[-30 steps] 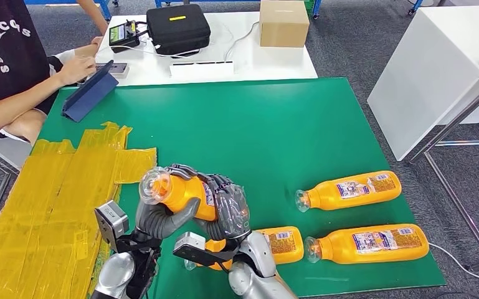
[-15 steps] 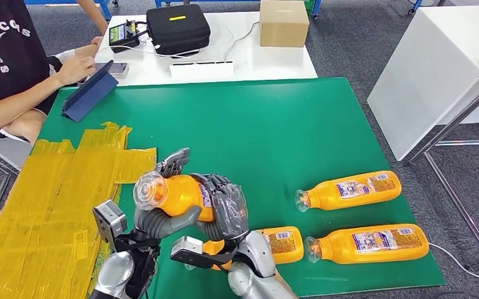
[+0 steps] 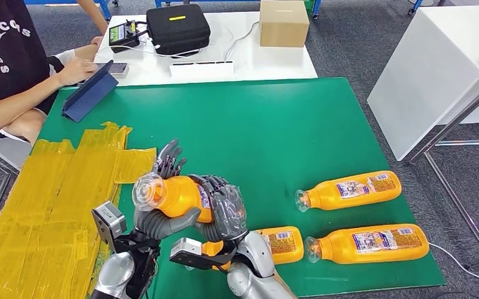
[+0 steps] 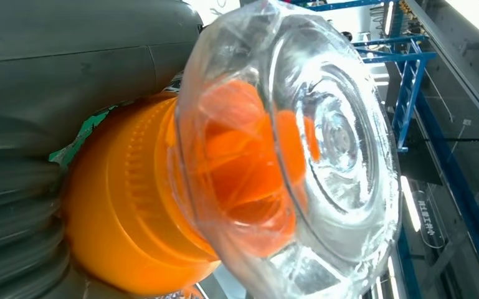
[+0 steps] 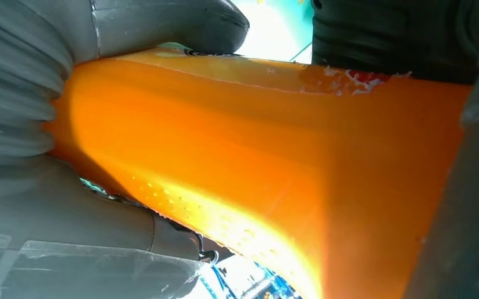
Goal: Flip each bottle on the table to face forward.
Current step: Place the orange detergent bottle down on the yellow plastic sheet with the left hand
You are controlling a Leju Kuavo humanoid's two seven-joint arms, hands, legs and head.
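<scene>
An orange bottle [image 3: 180,194] with a clear cap [image 3: 148,190] is held above the near left of the green table [image 3: 255,124], cap pointing left. My right hand [image 3: 225,208] grips its body. My left hand [image 3: 156,223] has its thumb under the neck, while its fingers [image 3: 168,157] are spread and lifted off the bottle. The cap [image 4: 299,149] looms close in the left wrist view beside the thumb [image 4: 68,81]. The right wrist view shows the orange body [image 5: 274,162] clasped by my right hand [image 5: 37,205]. Three more orange bottles lie on their sides at the near right [image 3: 349,189] [image 3: 370,243] [image 3: 283,243].
A patch of yellow tape [image 3: 56,199] covers the table's left side. A person [image 3: 12,68] sits at the far left with a blue tablet [image 3: 90,90]. Behind stands a white table with a black case [image 3: 177,28] and a cardboard box [image 3: 283,22]. Another white table [image 3: 436,68] stands at the right.
My left hand's fingers have let go of the bottle and spread upward. The bottle has shifted slightly left and down in my right hand's grip.
</scene>
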